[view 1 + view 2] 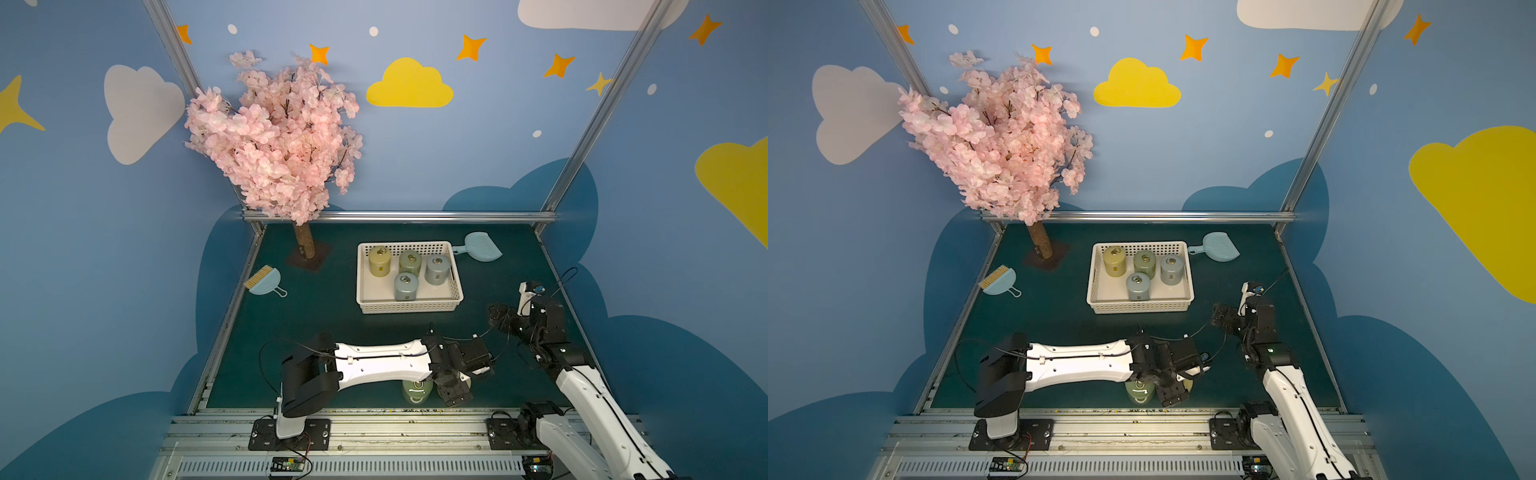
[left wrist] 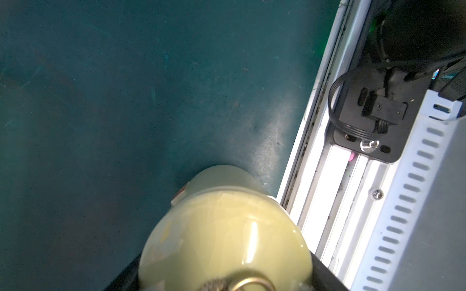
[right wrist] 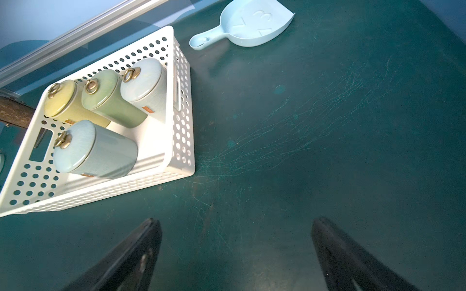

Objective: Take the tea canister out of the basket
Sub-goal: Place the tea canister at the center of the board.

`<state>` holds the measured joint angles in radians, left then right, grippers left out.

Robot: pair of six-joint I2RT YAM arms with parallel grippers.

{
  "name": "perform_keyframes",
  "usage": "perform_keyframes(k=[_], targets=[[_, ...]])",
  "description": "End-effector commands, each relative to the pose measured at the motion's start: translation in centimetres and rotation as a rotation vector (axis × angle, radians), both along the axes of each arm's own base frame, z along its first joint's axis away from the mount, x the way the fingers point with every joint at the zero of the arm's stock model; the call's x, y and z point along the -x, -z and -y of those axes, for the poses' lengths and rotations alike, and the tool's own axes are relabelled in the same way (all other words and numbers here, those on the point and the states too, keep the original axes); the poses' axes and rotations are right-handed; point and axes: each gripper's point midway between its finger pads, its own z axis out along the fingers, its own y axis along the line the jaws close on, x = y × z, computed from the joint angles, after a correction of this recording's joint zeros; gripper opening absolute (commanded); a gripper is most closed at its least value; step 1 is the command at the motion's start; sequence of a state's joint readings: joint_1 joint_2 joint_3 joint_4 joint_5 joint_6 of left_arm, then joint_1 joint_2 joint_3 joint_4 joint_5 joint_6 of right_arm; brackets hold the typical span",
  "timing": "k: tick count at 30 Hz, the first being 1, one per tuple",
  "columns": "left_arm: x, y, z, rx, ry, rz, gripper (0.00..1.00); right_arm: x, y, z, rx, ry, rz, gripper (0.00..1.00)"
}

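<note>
While the basket (image 1: 409,306) holds four canisters (image 1: 406,286), two more canisters are outside.

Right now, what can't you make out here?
Left gripper fingertips: cut off by the left wrist view's edge; hidden under the left arm in both top views.
Pale green canister: arm partly covers it in both top views; whether it touches the table is unclear.
Labels on the canisters in the basket: too small to read.
</note>
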<state>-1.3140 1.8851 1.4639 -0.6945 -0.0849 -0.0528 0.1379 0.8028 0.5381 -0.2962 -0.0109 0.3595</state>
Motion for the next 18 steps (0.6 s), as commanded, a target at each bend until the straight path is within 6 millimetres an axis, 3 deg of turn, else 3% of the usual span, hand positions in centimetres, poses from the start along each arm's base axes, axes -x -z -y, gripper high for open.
perform_keyframes(k=[1,12,18], targets=[[0.01,-0.32,1.0,0.035,-0.001,0.0,0.48,0.09,0.04,-0.08,-0.01,-0.005,0.011,0.99],[0.3,0.31,1.06,0.02,0.0,-0.017,0.64,0.13,-0.09,-0.1,-0.011,-0.005,0.015,0.98],[0.01,-0.4,1.17,0.029,-0.018,-0.007,0.94,0.17,-0.1,-0.26,-0.017,-0.013,0.014,0.98]])
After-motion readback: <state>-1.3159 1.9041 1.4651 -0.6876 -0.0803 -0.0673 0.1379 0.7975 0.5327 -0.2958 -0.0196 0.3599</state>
